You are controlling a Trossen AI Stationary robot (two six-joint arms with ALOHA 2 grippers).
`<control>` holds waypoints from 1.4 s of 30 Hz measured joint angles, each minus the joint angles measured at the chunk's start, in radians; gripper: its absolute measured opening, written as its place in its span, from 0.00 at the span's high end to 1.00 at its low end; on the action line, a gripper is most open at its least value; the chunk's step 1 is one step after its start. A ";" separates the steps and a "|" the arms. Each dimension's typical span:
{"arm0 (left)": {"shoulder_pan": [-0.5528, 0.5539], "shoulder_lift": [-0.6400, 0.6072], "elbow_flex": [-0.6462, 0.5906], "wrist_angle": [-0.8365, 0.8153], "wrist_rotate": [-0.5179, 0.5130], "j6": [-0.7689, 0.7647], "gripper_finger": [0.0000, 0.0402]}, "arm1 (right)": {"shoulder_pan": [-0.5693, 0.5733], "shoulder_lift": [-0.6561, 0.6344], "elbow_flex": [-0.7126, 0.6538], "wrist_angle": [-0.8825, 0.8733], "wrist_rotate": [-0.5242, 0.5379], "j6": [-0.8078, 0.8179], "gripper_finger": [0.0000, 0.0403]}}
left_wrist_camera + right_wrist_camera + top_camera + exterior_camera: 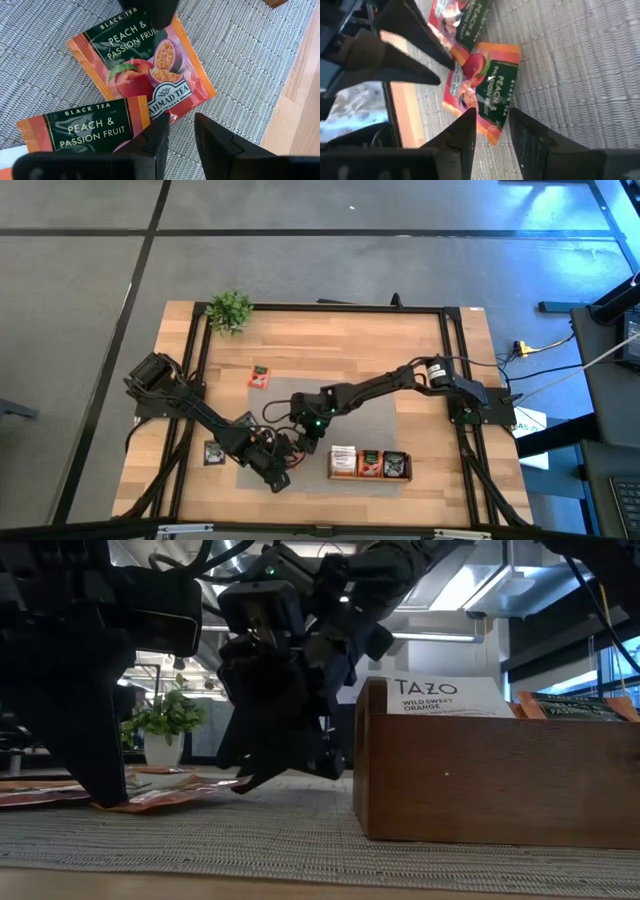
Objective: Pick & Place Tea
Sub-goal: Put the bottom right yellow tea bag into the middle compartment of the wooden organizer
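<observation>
Right now I have both arms brought in over the grey mat (380, 415) in the middle of the desk (330, 340), meeting at its near left part.

The left tool (181, 120) hangs low over two orange peach-and-passion-fruit tea sachets lying flat on the mat. Its fingers stand a little apart, with bare mat showing in the gap and nothing clamped between them. One finger tip sits over the spot where the farther sachet (145, 55) and the nearer sachet (85, 127) meet. The two packets overlap slightly at that edge.

The right tool (491, 114) reaches in from the right side and points at the same pair. Its fingers are also apart and straddle the corner of one orange packet from above. That packet looks flat on the mat, so I don't read it as gripped. From the low camera, both tools crowd together just left of the tray.

The wooden tray (480, 780) sits at the near right part of the mat. It holds upright sachets in its three compartments: a white one (343, 458) on the left, an orange one (370, 462) in the middle and a dark one (395, 464) on the right.

A red sachet (260, 377) lies across the mat's far left corner. Another sachet (213, 452) lies on the wood left of the mat, near the left arm. A small potted plant (229, 310) stands at the far left of the desk.
</observation>
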State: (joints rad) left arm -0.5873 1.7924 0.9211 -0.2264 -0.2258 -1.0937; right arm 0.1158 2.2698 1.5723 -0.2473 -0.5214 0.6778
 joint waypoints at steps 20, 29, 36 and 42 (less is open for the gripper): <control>0.000 0.000 0.000 0.000 -0.012 -0.011 0.77 | 0.010 0.012 0.000 0.015 -0.030 -0.003 0.80; 0.000 0.000 0.000 -0.001 -0.019 -0.011 0.77 | -0.002 0.020 0.001 0.018 -0.051 -0.057 0.98; 0.003 -0.033 -0.005 -0.027 -0.039 -0.020 0.77 | -0.028 -0.021 0.000 0.007 -0.045 -0.112 0.99; -0.002 -0.126 -0.005 -0.030 -0.054 -0.012 0.77 | -0.049 -0.117 0.000 -0.074 0.026 -0.209 0.99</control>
State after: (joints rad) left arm -0.5892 1.6667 0.9157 -0.2564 -0.2801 -1.1057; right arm 0.0667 2.1525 1.5723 -0.3213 -0.4952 0.4684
